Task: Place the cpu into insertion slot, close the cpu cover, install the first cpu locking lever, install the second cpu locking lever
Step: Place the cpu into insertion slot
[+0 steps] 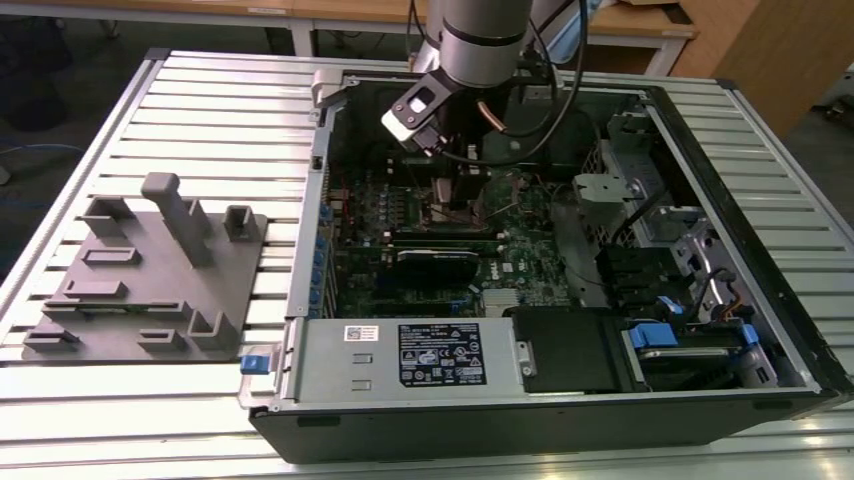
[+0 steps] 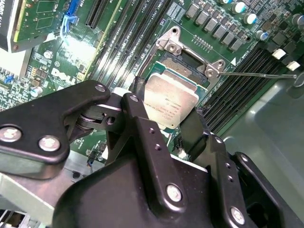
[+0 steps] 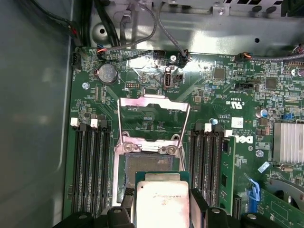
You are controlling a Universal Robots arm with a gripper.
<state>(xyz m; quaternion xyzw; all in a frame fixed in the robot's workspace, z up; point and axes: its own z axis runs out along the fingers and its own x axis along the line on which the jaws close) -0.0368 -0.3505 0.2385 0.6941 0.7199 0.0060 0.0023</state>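
Metal slat table (image 1: 200, 110) carries an open black computer case (image 1: 534, 425) lying on its side. Grey fixture plate (image 1: 147, 290) sits on the table on the exterior view's left, apart from the case. Silver power supply box (image 1: 334, 372) runs along the case's near wall. Arm (image 1: 478, 40) reaches down into the case over the green circuit board (image 1: 534, 255).

Black memory slots (image 3: 90, 166) flank the socket area on both sides in the first wrist view.

Gripper (image 2: 167, 108) is clamped on the cpu (image 2: 171, 100). Its black fingers (image 2: 138, 92) pinch the chip by two opposite edges, silver top facing the camera. Same grip in the first wrist view: gripper (image 3: 162, 211), cpu (image 3: 162, 202).

cpu cover (image 3: 153, 103) is open, swung up off the socket. Its hinge end is at the side of the socket away from the gripper, and green board shows through its cut-out centre.

Insertion slot (image 3: 149, 164) is uncovered, with the dark contact field visible. It also shows in the second wrist view as the insertion slot (image 2: 183, 59). The cpu sits over the gripper-side part of the slot, overlapping it, and the far part is exposed. Can't tell whether the chip touches the socket or hangs just above it. It is not squarely in the rim.

Thin metal locking lever (image 2: 256, 74) is unlatched, sticking out sideways from a socket corner across the memory slots.
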